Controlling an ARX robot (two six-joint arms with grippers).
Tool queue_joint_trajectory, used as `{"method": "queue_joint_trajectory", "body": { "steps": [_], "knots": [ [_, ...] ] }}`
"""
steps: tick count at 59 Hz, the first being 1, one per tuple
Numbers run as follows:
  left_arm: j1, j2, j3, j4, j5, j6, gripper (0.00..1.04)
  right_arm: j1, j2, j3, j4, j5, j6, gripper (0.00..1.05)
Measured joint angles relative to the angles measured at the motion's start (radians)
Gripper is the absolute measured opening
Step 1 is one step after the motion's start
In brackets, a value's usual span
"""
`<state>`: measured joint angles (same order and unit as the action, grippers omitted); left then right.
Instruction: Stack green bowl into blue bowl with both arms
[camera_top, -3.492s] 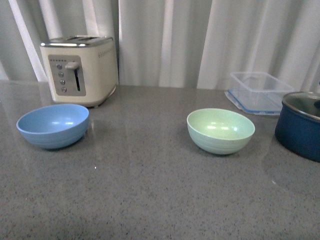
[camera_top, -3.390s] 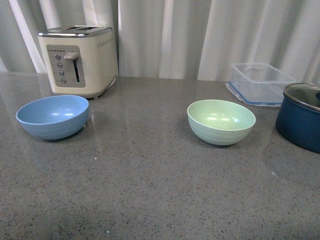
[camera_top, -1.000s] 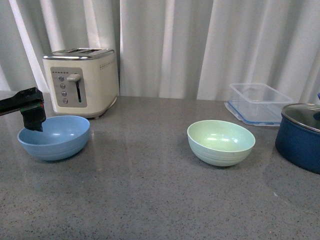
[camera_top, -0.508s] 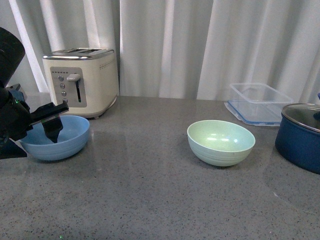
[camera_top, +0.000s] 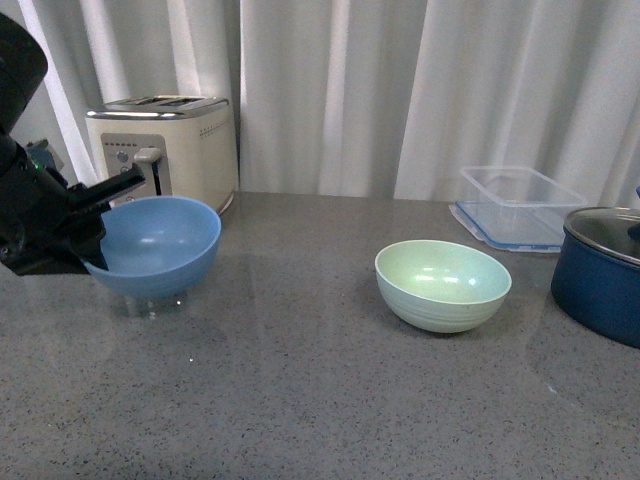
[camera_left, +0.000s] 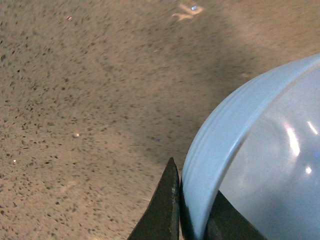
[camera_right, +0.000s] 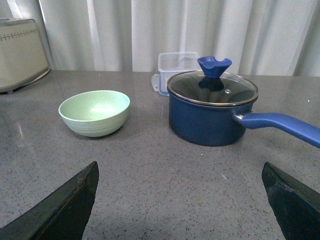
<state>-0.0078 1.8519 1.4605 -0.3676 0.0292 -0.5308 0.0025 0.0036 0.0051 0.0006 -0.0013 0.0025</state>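
Newly raised before cream toaster (camera_top: 190, 140): sky-blue matte round bowl (camera_top: 160, 245), left jaws clamping rim; right jaws apart. Likely next: grasp mint-green matte bowl (camera_top: 443, 285).

The left arm (camera_top: 30, 225) is a chunky matte black lump with a big rounded joint up top and a tiny teal-green bit. The left pincer (camera_left: 194, 200) has thin dark tapered blades. The right pincer (camera_right: 180, 170) shows flat charcoal wedges.

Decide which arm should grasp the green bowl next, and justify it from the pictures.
Right. The left gripper is clamped on the blue bowl at its rim, holding it above the countertop. The right gripper is open and empty, facing the green bowl with nothing between.
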Motion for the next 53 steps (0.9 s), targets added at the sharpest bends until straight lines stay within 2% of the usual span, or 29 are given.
{"method": "queue_joint_trajectory", "body": {
  "steps": [10, 21, 53],
  "knots": [
    [-0.100, -0.046, 0.036, 0.008, 0.003, 0.006, 0.04, 0.000, 0.000, 0.000, 0.000, 0.000, 0.000, 0.95],
    [-0.197, 0.043, 0.111, -0.009, -0.021, 0.008, 0.04, 0.000, 0.000, 0.000, 0.000, 0.000, 0.000, 0.95],
    [-0.262, 0.266, 0.303, -0.108, -0.080, 0.002, 0.04, 0.000, 0.000, 0.000, 0.000, 0.000, 0.000, 0.95]
  ]
}}
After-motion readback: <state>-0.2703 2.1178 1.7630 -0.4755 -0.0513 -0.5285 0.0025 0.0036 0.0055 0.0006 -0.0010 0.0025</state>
